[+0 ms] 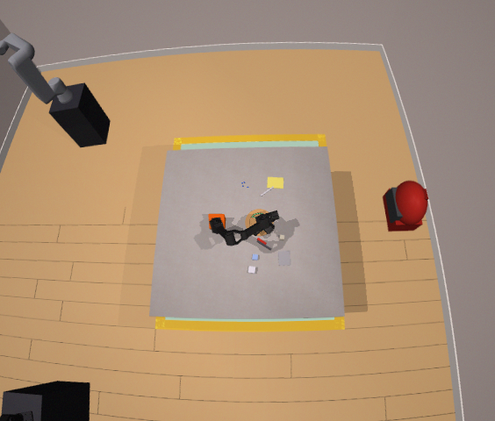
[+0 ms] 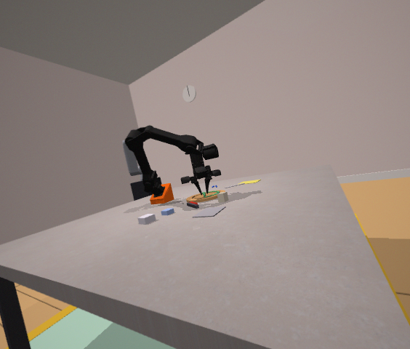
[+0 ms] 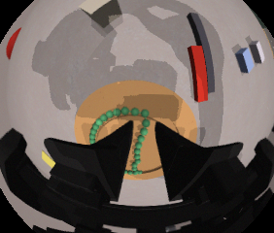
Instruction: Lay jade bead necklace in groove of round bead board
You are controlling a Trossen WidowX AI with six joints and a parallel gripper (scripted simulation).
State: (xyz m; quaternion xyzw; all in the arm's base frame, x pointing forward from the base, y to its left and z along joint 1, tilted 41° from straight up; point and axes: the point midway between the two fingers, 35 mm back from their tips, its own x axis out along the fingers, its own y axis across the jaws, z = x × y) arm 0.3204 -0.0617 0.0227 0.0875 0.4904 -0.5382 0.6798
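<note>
The round wooden bead board (image 1: 252, 221) (image 3: 127, 92) lies flat under my gripper. The jade bead necklace (image 2: 218, 193) (image 3: 99, 122) rests on it in a D shape. In the wrist view its curved part runs along the left and far side of the ring groove, and a nearly straight strand crosses the middle. The groove's right side shows bare. My gripper (image 2: 204, 193) (image 3: 144, 124) is partly open and points down close above the board. The strand passes between the fingertips, with a gap beside it. My fingers hide the necklace's lower left part in the wrist view.
A red and dark bar (image 1: 261, 241) (image 3: 201, 73) and a beige block (image 1: 282, 237) (image 2: 222, 196) lie close to the board. A blue block (image 1: 254, 256) (image 2: 167, 211), a white block (image 1: 252, 269) (image 2: 146, 219) and a grey plate (image 1: 283, 258) lie farther off. A yellow sheet (image 1: 276, 182) lies beyond.
</note>
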